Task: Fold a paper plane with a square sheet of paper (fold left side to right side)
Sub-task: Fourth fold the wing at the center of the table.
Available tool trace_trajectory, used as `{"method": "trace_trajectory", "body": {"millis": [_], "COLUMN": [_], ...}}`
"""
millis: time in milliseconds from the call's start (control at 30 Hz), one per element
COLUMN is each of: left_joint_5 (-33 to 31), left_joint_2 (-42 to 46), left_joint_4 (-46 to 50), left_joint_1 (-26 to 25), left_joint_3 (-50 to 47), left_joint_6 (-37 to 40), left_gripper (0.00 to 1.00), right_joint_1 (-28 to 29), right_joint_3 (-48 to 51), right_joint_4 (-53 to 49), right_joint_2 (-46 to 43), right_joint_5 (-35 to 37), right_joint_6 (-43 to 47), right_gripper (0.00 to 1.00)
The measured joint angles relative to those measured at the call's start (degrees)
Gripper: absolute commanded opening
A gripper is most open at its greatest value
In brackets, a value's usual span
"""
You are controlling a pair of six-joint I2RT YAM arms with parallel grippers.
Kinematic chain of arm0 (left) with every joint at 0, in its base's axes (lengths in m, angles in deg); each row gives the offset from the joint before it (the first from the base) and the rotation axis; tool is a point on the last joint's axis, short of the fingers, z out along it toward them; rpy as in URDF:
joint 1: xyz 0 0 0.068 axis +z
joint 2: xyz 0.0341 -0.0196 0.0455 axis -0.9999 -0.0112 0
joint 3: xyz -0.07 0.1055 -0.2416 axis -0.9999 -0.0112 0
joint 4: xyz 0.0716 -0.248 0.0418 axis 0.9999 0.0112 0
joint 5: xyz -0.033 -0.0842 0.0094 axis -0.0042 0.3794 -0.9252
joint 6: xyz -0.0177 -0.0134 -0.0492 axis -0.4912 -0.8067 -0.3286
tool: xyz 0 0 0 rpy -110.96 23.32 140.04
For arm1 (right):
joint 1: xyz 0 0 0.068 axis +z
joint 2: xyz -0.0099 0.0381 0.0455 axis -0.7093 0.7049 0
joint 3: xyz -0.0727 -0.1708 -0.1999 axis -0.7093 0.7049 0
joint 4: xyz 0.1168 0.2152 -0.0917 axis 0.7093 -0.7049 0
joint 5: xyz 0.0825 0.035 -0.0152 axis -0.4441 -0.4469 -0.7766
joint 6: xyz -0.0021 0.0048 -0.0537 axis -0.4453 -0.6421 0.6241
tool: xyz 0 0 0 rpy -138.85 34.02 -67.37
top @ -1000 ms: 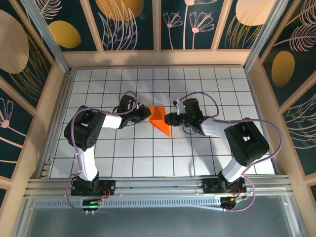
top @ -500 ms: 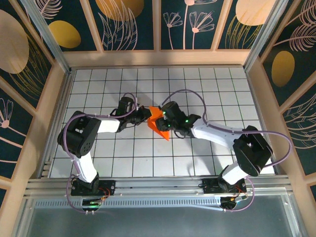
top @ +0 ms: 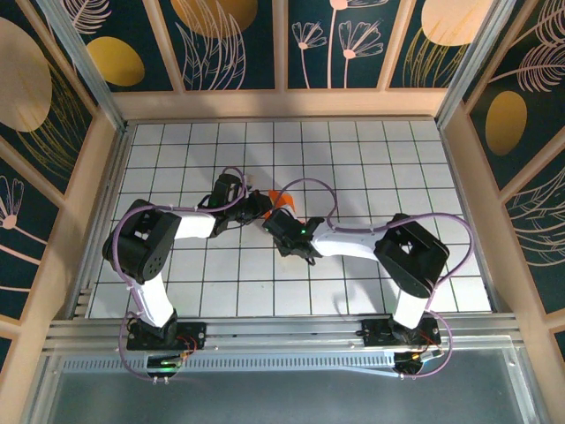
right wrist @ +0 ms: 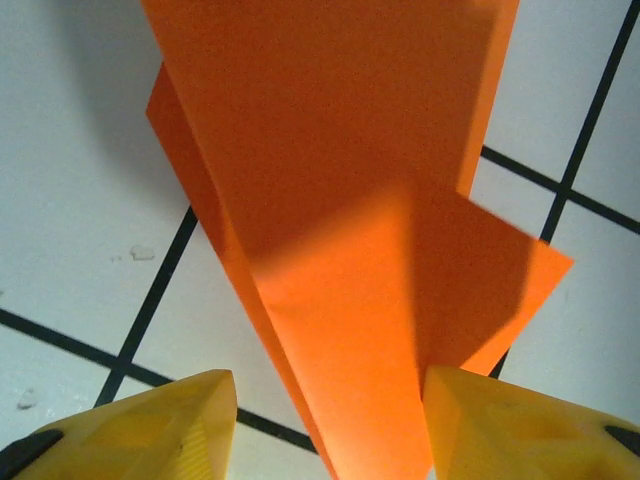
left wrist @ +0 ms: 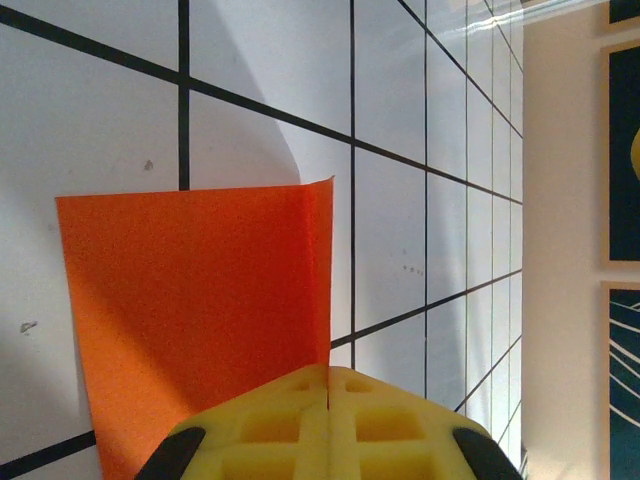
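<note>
The square sheet of paper (top: 281, 195) is a folded, creased orange wedge lying mid-table, mostly covered by the two gripper heads in the top view. My left gripper (top: 257, 208) is shut on one edge of it; in the left wrist view the orange paper (left wrist: 190, 300) rises from between the closed yellow fingers (left wrist: 270, 425). My right gripper (top: 281, 221) hovers over the wedge's pointed end with its jaws open. In the right wrist view the narrow tip of the paper (right wrist: 340, 300) lies between the two yellow fingertips (right wrist: 150, 425), close to the right-hand one.
The white gridded table (top: 353, 159) is walled by a wooden frame (top: 282, 104) at the back and both sides. Purple cables loop over both arms. Free tiles lie all around the paper.
My right arm has swung left over the paper, hiding most of it in the top view, and its jaws have widened. The left gripper stays shut in place.
</note>
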Motion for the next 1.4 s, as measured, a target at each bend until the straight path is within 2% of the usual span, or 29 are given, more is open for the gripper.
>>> {"method": "trace_trajectory", "body": {"millis": [233, 533, 1033, 1267, 1400], "left_joint_5": [0.0, 0.0, -1.5, -1.7, -2.6], "left_joint_2": [0.0, 0.0, 1.2, 8.9, 15.0], "left_joint_4": [0.1, 0.3, 1.9, 3.8, 6.6], "left_joint_1": [0.0, 0.0, 0.0, 3.9, 7.1], "left_joint_3": [0.0, 0.0, -0.2, -4.6, -6.7], "left_joint_6": [0.0, 0.0, 0.3, 1.6, 3.7], "left_gripper": [0.05, 0.06, 0.34, 0.44, 0.46], "right_joint_1": [0.3, 0.4, 0.5, 0.2, -1.9], "right_joint_3": [0.0, -0.3, -0.3, 0.1, 2.9], "right_joint_4": [0.2, 0.2, 0.3, 1.2, 3.7], "right_joint_2": [0.2, 1.7, 1.9, 1.8, -0.7], "right_joint_5": [2.6, 3.6, 3.9, 2.7, -3.1], "right_joint_6": [0.1, 0.4, 0.8, 1.2, 1.8], "right_gripper": [0.44, 0.29, 0.0, 0.0, 0.0]}}
